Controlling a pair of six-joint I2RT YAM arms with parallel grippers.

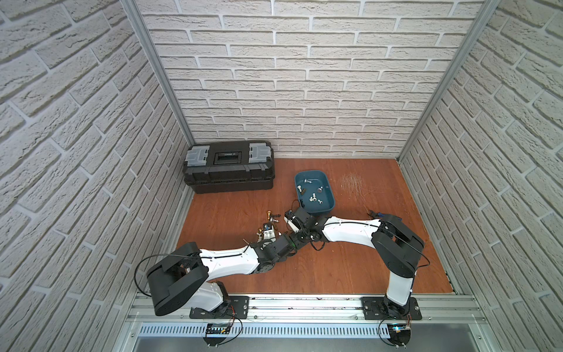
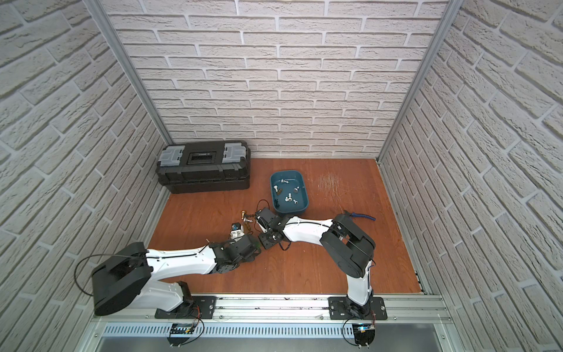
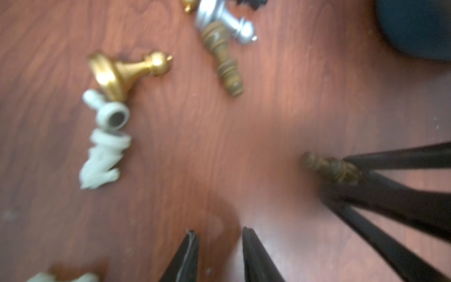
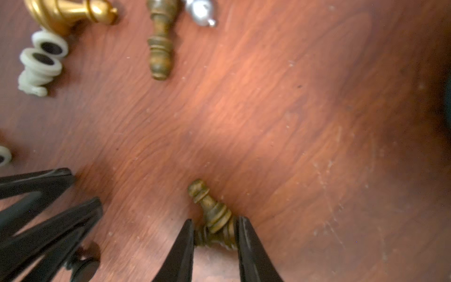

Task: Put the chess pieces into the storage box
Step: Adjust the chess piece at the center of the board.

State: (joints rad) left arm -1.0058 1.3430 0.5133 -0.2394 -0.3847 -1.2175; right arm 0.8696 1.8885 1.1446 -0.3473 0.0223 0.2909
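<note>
Mostly toppled gold, brass, white chess pieces (image 3: 127, 73)

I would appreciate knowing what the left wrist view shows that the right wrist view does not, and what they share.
Only the left wrist view: the round base of the silver piece, and the jaws of the left gripper seen from its own wrist, apart with nothing between them. Only the right wrist view: a black piece lying beside the left gripper, and the jaws of the right gripper up close, shut on the held brass piece. Both: that held piece, the gold pawn, the loose brass piece lying on its side, and the white pieces.
</note>
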